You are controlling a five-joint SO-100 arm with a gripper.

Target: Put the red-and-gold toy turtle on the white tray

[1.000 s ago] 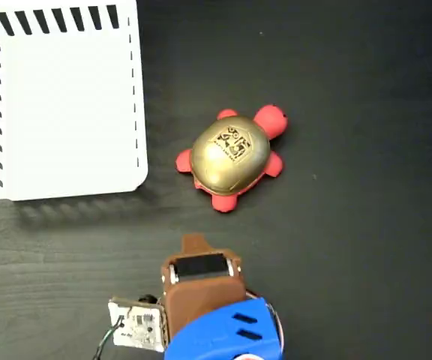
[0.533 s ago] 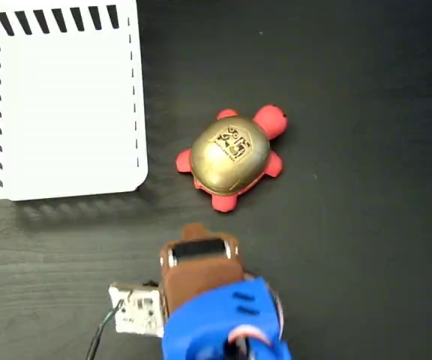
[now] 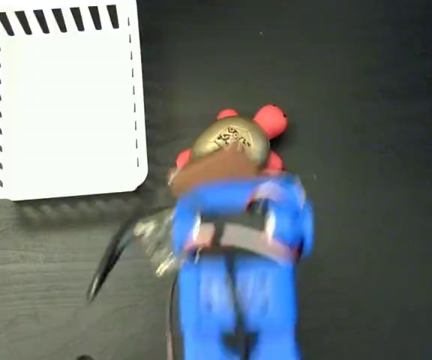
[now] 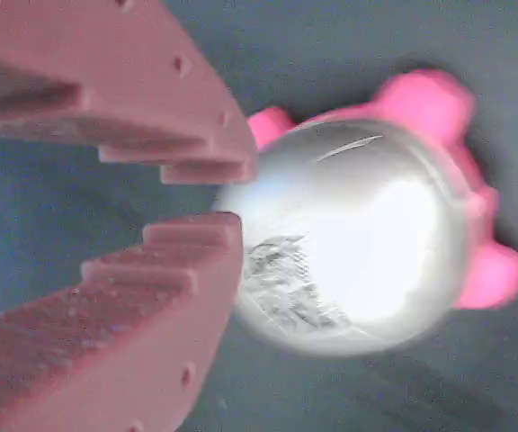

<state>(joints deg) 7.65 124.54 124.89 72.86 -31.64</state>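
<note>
Turtle (image 3: 235,139) on dark table (image 3: 373,112), right of tray (image 3: 58,97), apart from it. Long axis diagonal in fixed view, red head toward upper right, gold shell with dark mark up. Lower part of shell hidden under arm (image 3: 238,255). Gripper (image 4: 232,196) above shell on tail side; in wrist view toothed fingers (image 4: 187,252) nearly closed, narrow gap between tips, nothing gripped; contact with shell unclear. Arm blurred in fixed view. Tray at upper left, striped edges on top and left.
</note>
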